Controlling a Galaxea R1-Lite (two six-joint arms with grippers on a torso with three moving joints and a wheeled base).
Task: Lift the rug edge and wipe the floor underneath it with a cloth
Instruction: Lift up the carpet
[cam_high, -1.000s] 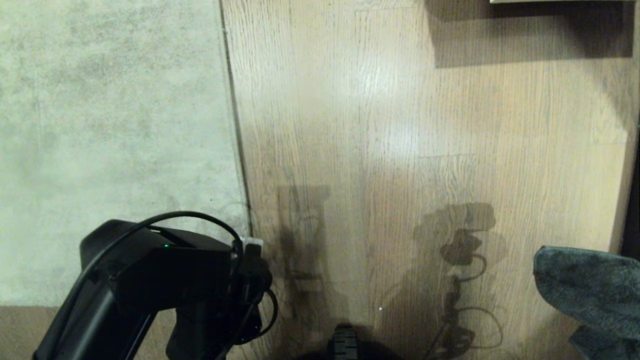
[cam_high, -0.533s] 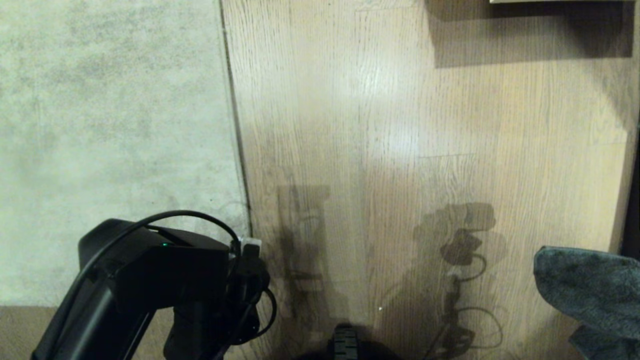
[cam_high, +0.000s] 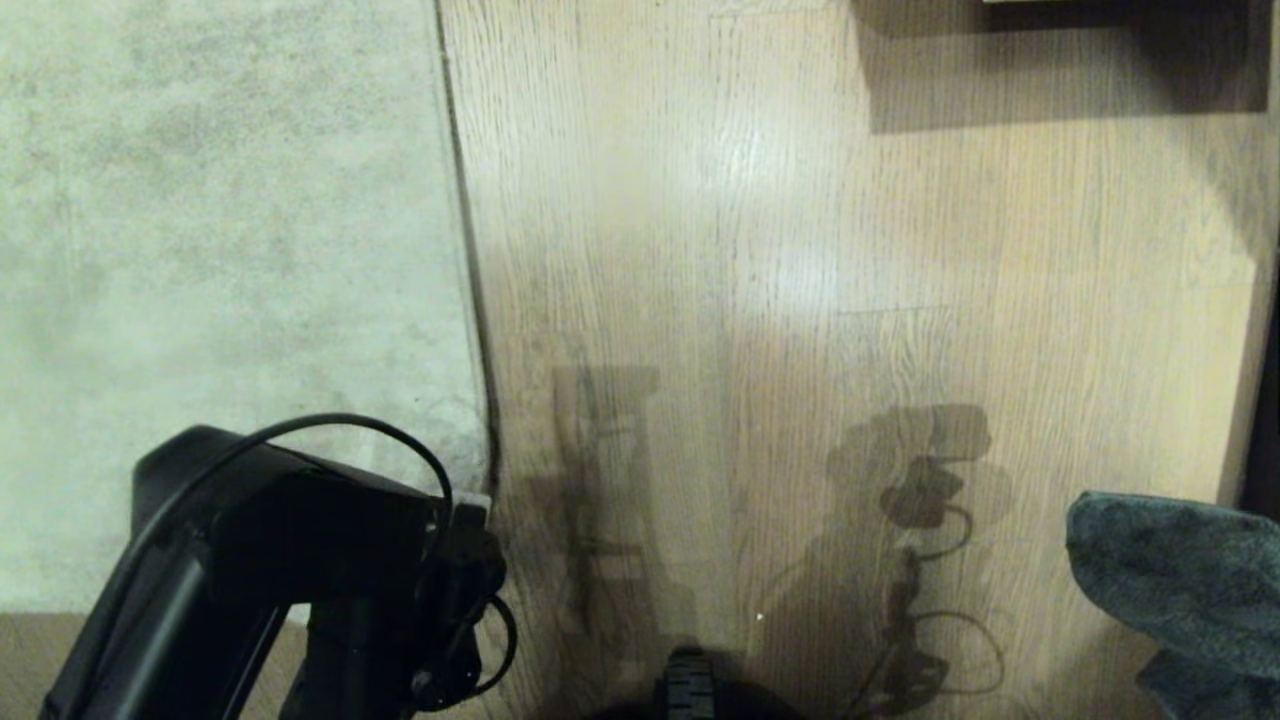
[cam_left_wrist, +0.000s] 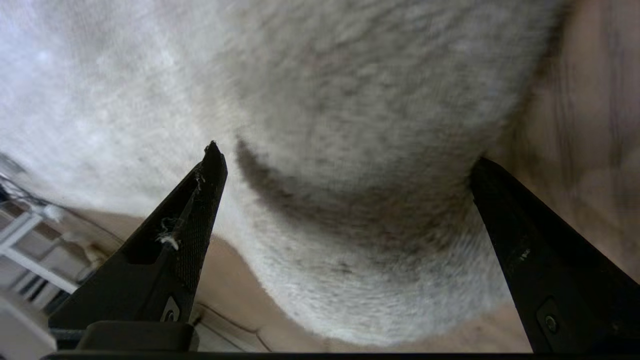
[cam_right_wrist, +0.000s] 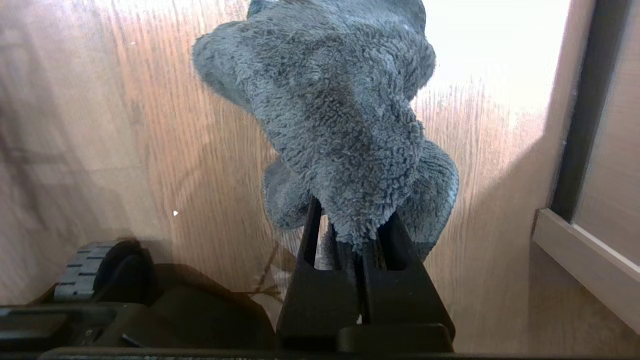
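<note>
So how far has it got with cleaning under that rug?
Done: the right gripper is shut on the cloth, held off to the robot's right above the floor. In hand: the left gripper is open at the rug corner, one finger on each side of the edge, which bulges up between them but is not clamped. Left: gripping and lifting the edge, then wiping underneath.

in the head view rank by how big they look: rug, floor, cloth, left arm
1. floor, fills most of the view
2. rug
3. left arm, though nearness to the camera inflates it
4. cloth, partly cut off at the edge, so its full size is unsure
</note>
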